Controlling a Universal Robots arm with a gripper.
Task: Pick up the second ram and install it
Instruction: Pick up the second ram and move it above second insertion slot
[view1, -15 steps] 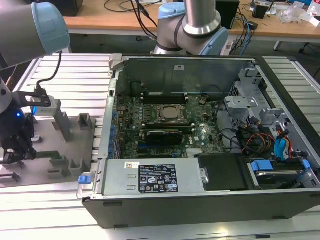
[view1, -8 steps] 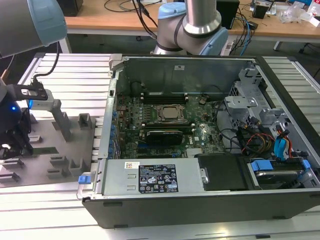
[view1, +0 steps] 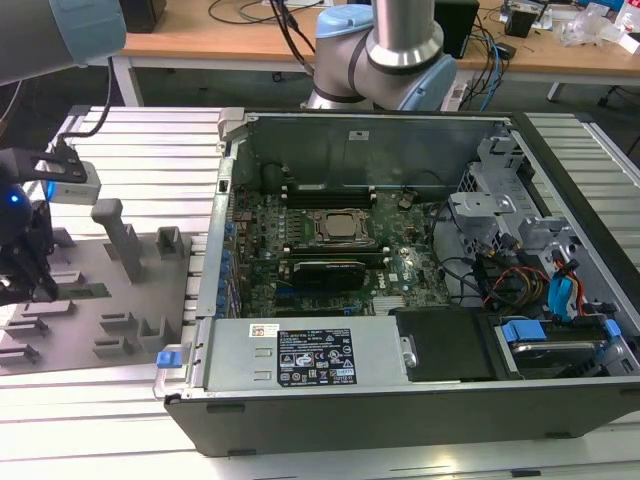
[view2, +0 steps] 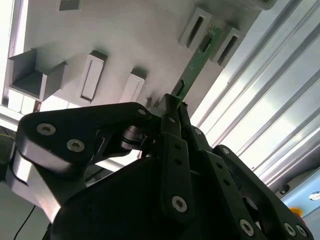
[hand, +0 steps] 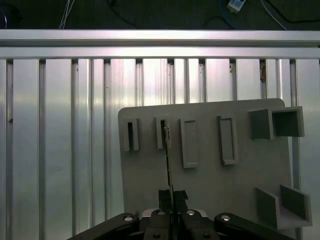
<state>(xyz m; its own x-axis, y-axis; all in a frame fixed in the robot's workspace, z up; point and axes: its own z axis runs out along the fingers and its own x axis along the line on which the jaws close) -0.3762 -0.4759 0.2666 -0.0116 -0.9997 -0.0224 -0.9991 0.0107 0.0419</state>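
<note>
The second ram (view2: 198, 61) is a thin green stick, seen edge-on in the first wrist view (hand: 168, 155). Its far end is near a slotted block of the grey fixture tray (hand: 210, 180). My gripper (hand: 172, 196) is shut on the near end of the stick, its dark fingers (view2: 170, 117) pressed against both faces. In the exterior view the gripper (view1: 30, 285) hangs low over the tray (view1: 120, 320) at the exterior view's left. The stick is lifted off the tray. The green motherboard (view1: 330, 250) lies inside the open computer case.
The open case (view1: 400, 420) fills the exterior view's middle and right, with drive bays and cables (view1: 540, 280) on its right side. Upright grey blocks (view1: 118, 235) stand on the tray. Ribbed aluminium table rails (hand: 60, 125) surround it. The arm's base (view1: 385, 60) stands behind the case.
</note>
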